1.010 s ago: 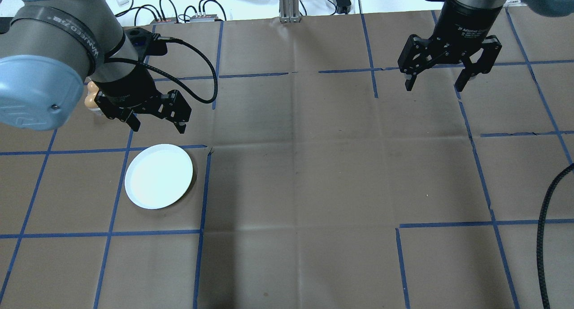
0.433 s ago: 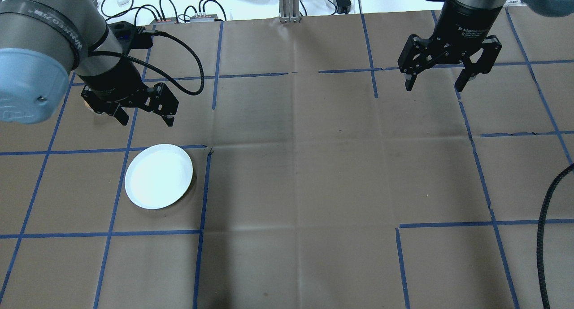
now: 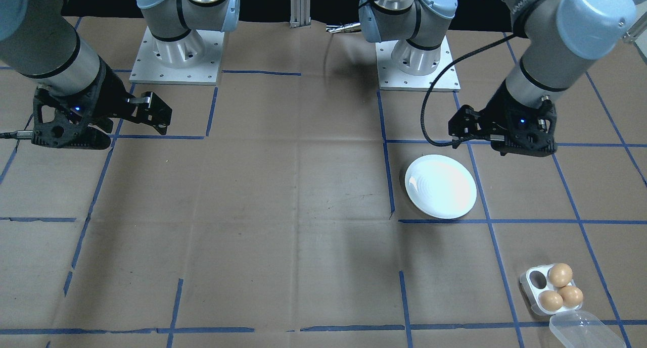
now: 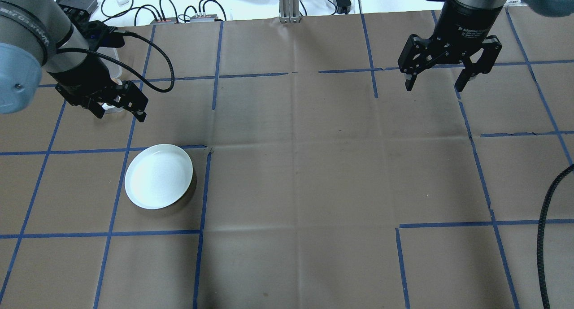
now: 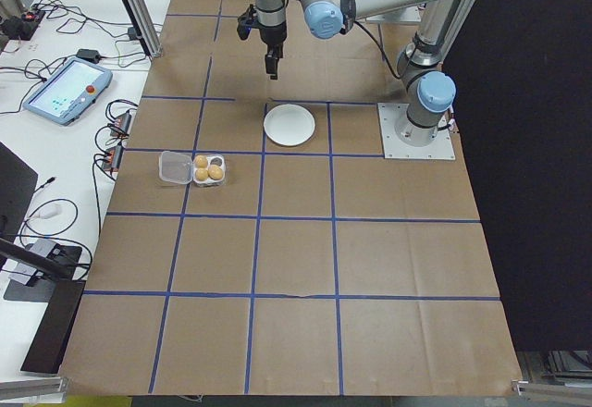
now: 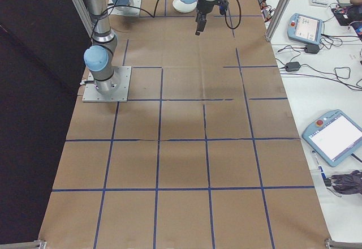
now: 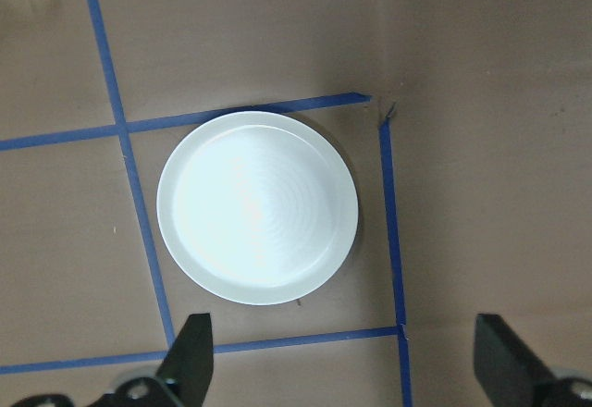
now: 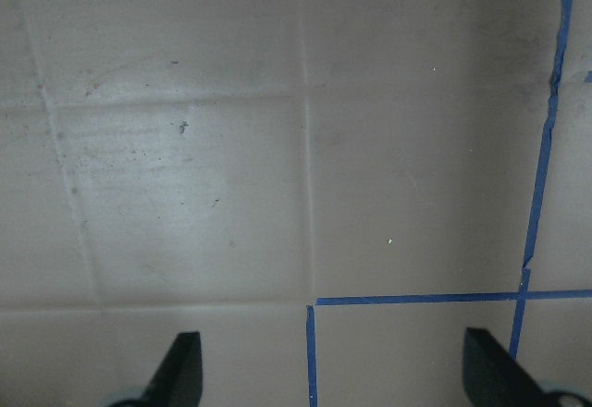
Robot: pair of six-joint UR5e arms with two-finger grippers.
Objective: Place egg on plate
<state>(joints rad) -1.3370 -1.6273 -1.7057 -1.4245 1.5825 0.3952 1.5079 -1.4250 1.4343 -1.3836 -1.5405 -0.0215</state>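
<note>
The white plate (image 4: pixel 158 176) (image 3: pixel 441 186) (image 7: pixel 257 207) lies bare on the brown table covering on the robot's left side. Three brown eggs (image 3: pixel 560 275) (image 5: pixel 208 168) sit in a small white tray (image 3: pixel 536 282) with its clear lid (image 3: pixel 581 330) folded open, beyond the plate. My left gripper (image 4: pixel 120 115) (image 3: pixel 498 141) (image 7: pixel 347 370) hangs open and empty well above the table, near the plate and apart from the eggs. In the overhead view its arm hides most of the tray. My right gripper (image 4: pixel 434 85) (image 3: pixel 116 131) (image 8: pixel 333 375) is open and empty, high over the right side.
Blue tape lines (image 4: pixel 202 188) divide the table into squares. Cables and small boxes (image 4: pixel 179 13) lie past the far edge, with an aluminium post (image 4: pixel 287 4) at its middle. A black cable (image 4: pixel 545 237) hangs at the right. Tablets (image 5: pixel 65 88) rest on a side bench.
My left arm has swung away from the plate toward the far left, toward the egg tray, its gripper staying open. The right arm and the plate have not moved.
</note>
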